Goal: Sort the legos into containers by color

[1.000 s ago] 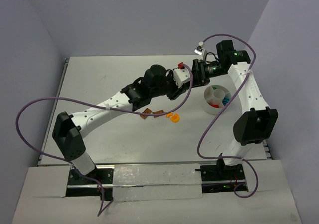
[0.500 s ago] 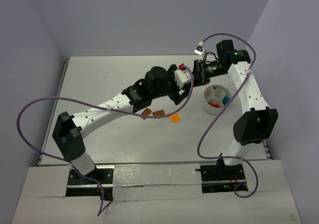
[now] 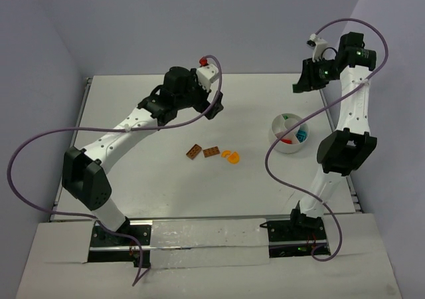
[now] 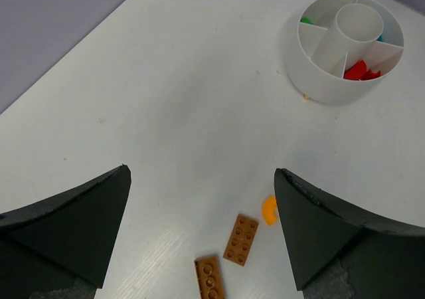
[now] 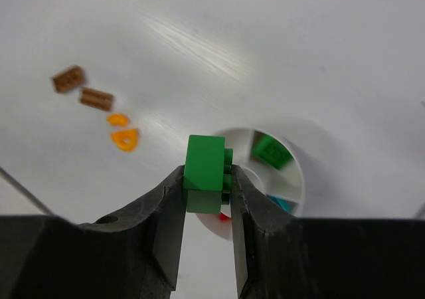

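The left gripper (image 4: 202, 172) is hanging above the white table (image 3: 153, 179), its jaws spread wide and gripping nothing. Below it, in the gap between its fingers as its wrist camera sees them, two brown flat plastic plates (image 4: 241, 239) are lying close together, one studs up and the other upside down. The plate nearer the right-hand finger is slanting its long axis ahead and toward that finger. The other plate (image 4: 210, 279) is running more nearly straight ahead. An orange curved plastic piece (image 4: 269, 210) is lying just beside that finger's tip.

Ahead of this gripper and off to its right, the round white plastic bowl (image 4: 319, 90), divided into wedges, is sitting upright. Red, green and teal pieces are showing in separate wedges.

The right gripper (image 5: 207, 179) is hovering above the bowl, which is showing just past its fingertips. Its jaws are clamping a green plastic brick (image 5: 204, 163). The brick's long axis seems to be running along the fingers, with its studs facing the right-hand finger in the wrist view. The plates and orange pieces are lying well off to this gripper's left.
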`<move>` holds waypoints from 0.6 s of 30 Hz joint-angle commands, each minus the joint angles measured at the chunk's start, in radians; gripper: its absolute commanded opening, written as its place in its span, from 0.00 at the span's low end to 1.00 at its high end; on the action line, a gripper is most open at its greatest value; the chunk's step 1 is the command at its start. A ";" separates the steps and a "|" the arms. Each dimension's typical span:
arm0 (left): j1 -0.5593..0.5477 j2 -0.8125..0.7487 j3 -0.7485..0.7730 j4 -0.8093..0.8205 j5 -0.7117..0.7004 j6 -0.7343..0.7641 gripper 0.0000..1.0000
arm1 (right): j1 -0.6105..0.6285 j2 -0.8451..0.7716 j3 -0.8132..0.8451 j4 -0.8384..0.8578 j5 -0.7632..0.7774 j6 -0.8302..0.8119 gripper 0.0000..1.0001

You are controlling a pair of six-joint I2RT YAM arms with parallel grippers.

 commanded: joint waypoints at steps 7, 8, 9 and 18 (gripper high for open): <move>0.075 0.009 0.086 -0.139 0.173 -0.017 0.99 | 0.009 0.057 -0.103 -0.023 0.324 -0.229 0.00; 0.080 0.012 0.087 -0.141 0.177 -0.017 0.99 | 0.009 0.057 -0.117 -0.012 0.338 -0.234 0.00; 0.083 0.013 0.085 -0.145 0.179 -0.018 0.99 | 0.009 0.054 -0.144 0.004 0.355 -0.240 0.00; 0.087 0.025 0.093 -0.171 0.183 -0.003 0.99 | 0.012 0.113 -0.165 0.023 0.390 -0.248 0.07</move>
